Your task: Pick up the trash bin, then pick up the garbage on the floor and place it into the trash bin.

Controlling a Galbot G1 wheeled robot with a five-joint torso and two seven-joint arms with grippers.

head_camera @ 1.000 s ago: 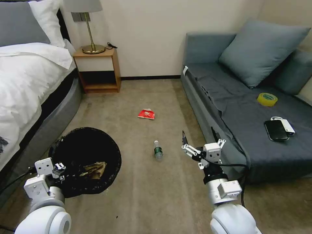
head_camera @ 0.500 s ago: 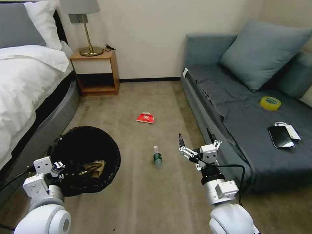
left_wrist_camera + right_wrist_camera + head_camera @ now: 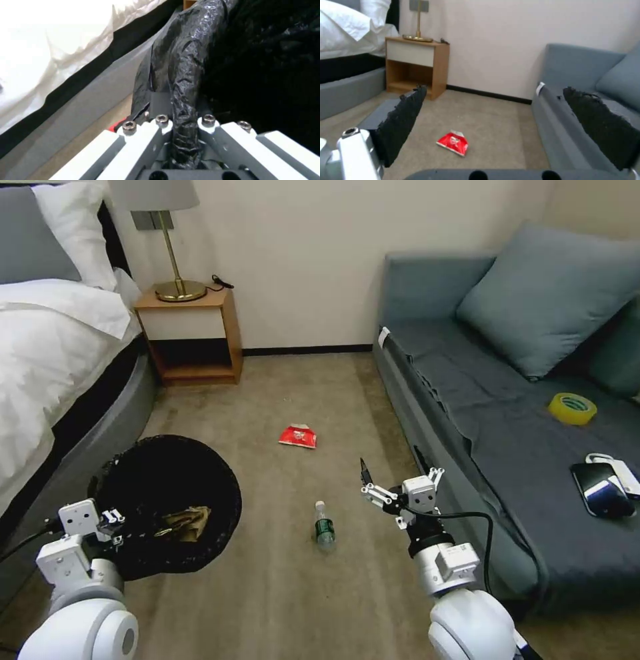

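The trash bin [image 3: 143, 473], lined with a crinkled black bag, hangs low at my left side. My left gripper [image 3: 113, 518] is shut on its near rim; in the left wrist view the left gripper [image 3: 185, 122] clamps the black bag folded over the bin's rim [image 3: 186, 62]. Brown crumpled garbage [image 3: 183, 519] lies inside the bin. A red snack packet [image 3: 298, 436] [image 3: 452, 143] and a clear bottle with a green label [image 3: 324, 525] lie on the carpet. My right gripper [image 3: 390, 477] [image 3: 501, 112] hovers open and empty to the right of the bottle, facing the red packet.
A bed [image 3: 47, 353] runs along the left, with a wooden nightstand [image 3: 190, 333] and lamp at the far wall. A grey sofa [image 3: 480, 400] on the right carries a yellow tape roll [image 3: 572, 408] and a black phone [image 3: 603, 489]. Open carpet lies between them.
The whole head view has shifted, so the camera has moved toward the room's far end. The left gripper still holds the bin and the right stays open.
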